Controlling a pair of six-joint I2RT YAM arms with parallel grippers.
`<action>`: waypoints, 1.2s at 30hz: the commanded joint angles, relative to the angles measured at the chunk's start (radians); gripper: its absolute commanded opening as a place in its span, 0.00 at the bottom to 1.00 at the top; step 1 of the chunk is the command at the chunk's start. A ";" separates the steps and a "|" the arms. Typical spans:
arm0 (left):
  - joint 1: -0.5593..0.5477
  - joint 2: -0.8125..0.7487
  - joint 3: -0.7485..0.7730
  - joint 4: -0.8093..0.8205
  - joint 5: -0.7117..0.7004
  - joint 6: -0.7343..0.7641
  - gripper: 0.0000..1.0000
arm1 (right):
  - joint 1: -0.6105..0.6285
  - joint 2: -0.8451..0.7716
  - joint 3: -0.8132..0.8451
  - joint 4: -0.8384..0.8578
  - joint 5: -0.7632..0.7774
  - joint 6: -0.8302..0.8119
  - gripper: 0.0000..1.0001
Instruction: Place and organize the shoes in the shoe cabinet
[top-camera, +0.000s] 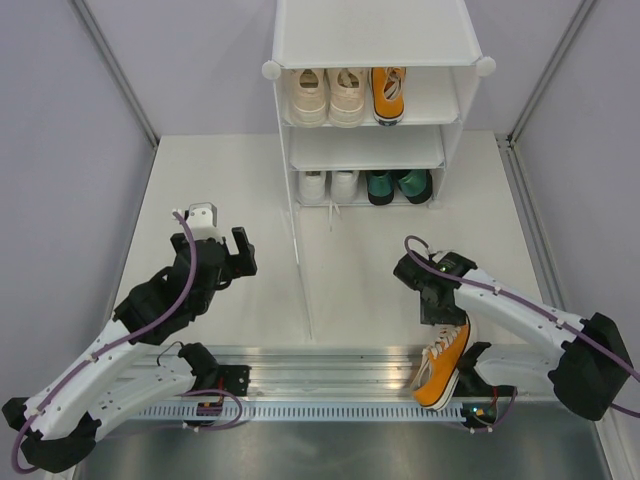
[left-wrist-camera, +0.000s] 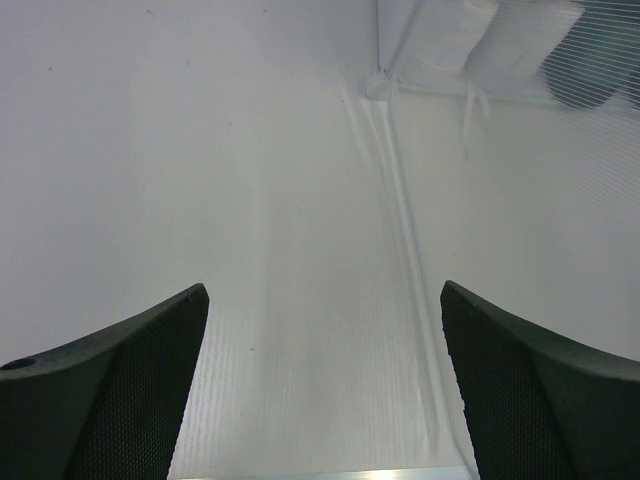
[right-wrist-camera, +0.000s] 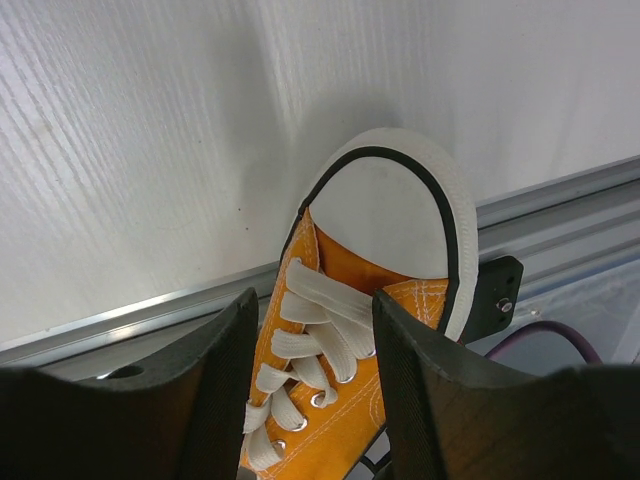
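Observation:
The shoe cabinet (top-camera: 375, 30) stands at the back. Its upper tier holds cream lace-up sneakers (top-camera: 328, 95) and one orange sneaker (top-camera: 389, 93). The lower tier holds white sneakers (top-camera: 328, 185) and dark green heels (top-camera: 398, 185). The other orange sneaker (top-camera: 443, 370) lies tilted over the metal rail at the near edge, its white toe cap (right-wrist-camera: 400, 210) pointing away from the wrist camera. My right gripper (top-camera: 450, 318) is over its laced upper (right-wrist-camera: 315, 300), with one finger at the shoe's side and the other above the upper. My left gripper (top-camera: 243, 255) hovers wide open over bare table (left-wrist-camera: 300, 200).
The cabinet's translucent side panel (top-camera: 300, 270) reaches forward along the table between the two arms, and its bottom edge (left-wrist-camera: 400, 230) runs past my left gripper's right finger. The metal rail (top-camera: 330, 385) and cables line the near edge. Grey walls close in both sides.

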 joint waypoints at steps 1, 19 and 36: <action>0.007 -0.007 -0.007 0.041 0.016 0.034 1.00 | 0.026 0.021 -0.010 -0.001 0.042 0.035 0.54; 0.007 -0.008 -0.007 0.044 0.024 0.037 1.00 | 0.129 0.153 0.004 -0.059 0.134 0.123 0.05; 0.007 -0.011 -0.010 0.046 0.022 0.037 1.00 | 0.098 0.170 0.394 0.226 0.263 -0.136 0.01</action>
